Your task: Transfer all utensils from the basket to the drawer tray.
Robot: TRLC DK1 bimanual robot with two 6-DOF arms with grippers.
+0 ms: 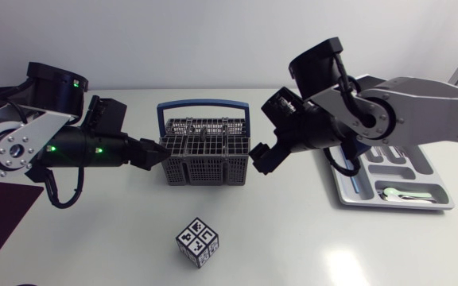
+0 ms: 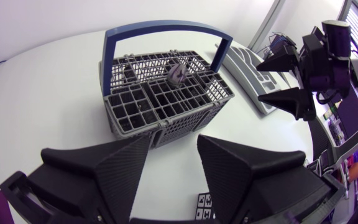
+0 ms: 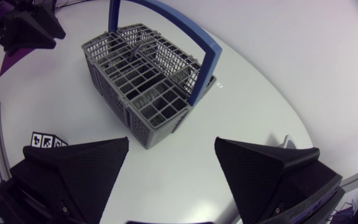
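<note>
Your left gripper (image 2: 173,142) stands spread and empty just short of the basket (image 1: 205,168), at its left wall. Your right gripper (image 3: 171,143) is spread the same way, holding nothing, close off the basket's right side. A small grey piece (image 2: 176,74) sits in the basket's cells, too unclear to name, and the drawer tray (image 1: 396,206) lies beyond, under your right arm, with a pale utensil (image 1: 408,193) in it.
</note>
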